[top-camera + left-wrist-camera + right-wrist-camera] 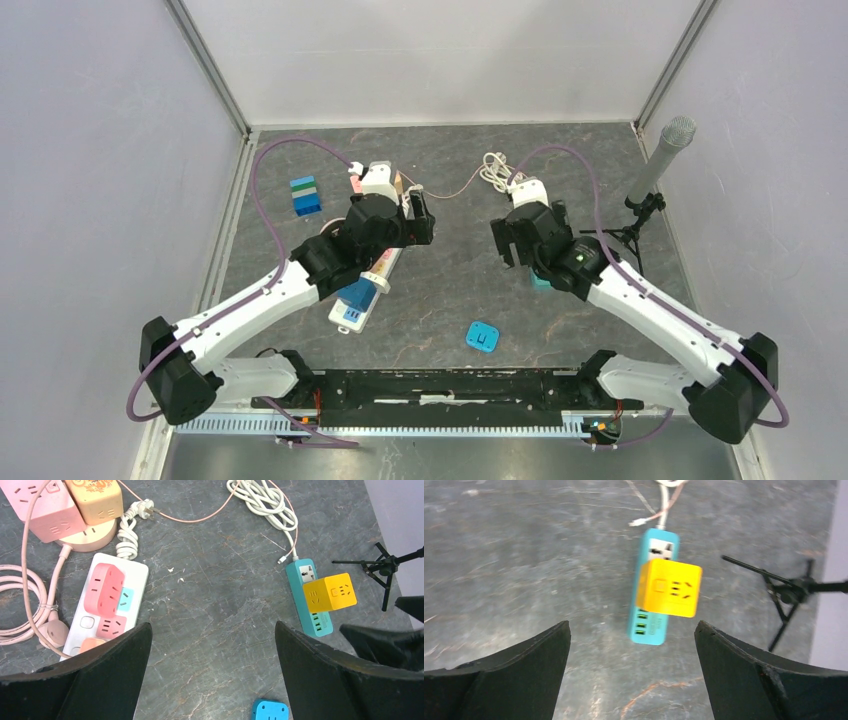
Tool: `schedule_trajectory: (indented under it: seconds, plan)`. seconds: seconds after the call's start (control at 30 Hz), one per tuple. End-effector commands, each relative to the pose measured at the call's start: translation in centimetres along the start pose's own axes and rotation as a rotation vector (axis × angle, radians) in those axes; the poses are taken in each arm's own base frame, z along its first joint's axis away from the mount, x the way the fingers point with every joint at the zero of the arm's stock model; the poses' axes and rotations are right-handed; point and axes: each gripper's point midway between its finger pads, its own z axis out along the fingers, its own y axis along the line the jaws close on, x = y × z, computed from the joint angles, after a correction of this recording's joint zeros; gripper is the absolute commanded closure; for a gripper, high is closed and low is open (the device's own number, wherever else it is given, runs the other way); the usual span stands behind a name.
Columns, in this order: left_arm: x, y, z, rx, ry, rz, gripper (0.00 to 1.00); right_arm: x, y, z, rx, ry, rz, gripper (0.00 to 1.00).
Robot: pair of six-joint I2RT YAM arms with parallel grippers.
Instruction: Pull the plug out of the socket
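Observation:
A yellow cube plug (669, 587) sits plugged into a teal power strip (646, 627) lying flat on the grey table. It also shows in the left wrist view (330, 592) on the strip (318, 624). In the top view the strip (540, 283) is mostly hidden under the right arm. My right gripper (632, 630) is open and empty, hovering above and just short of the strip's near end. My left gripper (212, 630) is open and empty, over bare table between the teal strip and a white power strip (135, 575) that carries a pink plug (104, 589).
A small blue square adapter (485, 336) lies near the front middle. Pink and orange cube sockets (45, 505) with a pink cord sit at the back left. A coiled white cable (495, 170) lies at the back. A microphone on a tripod (655, 165) stands at the right. Stacked blocks (305, 195) sit at the left.

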Motion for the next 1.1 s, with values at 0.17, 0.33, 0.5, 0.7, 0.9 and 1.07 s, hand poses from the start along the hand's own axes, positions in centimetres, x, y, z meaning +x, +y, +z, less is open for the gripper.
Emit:
schedule_trajectory:
  seconds: [0.17,0.33,0.5,0.7,0.9,1.07]
  plan:
    - [-1.1,-0.8,0.1,0.032,-0.05,-0.072,0.01,2.0,-5.3,3.8,0.277,0.156,0.066,0.02]
    - [-0.6,-1.1,0.1,0.05,-0.028,-0.08,0.01,3.5,-5.5,6.4,0.207,0.205,0.11,0.02]
    - [-0.2,-0.9,0.2,0.037,-0.017,-0.094,0.01,4.0,-4.0,8.2,0.069,0.187,0.15,0.02]
    - [-0.7,-0.2,0.2,-0.004,-0.035,-0.095,0.01,5.6,-4.4,9.8,0.074,0.231,0.169,0.05]
    - [-0.4,-0.1,0.6,-0.019,-0.023,-0.105,0.01,6.8,-4.7,10.5,0.091,0.253,0.152,0.26]
    - [0.0,-0.7,1.0,-0.002,-0.004,-0.12,0.01,7.9,-3.1,10.4,-0.002,0.237,0.156,0.53]
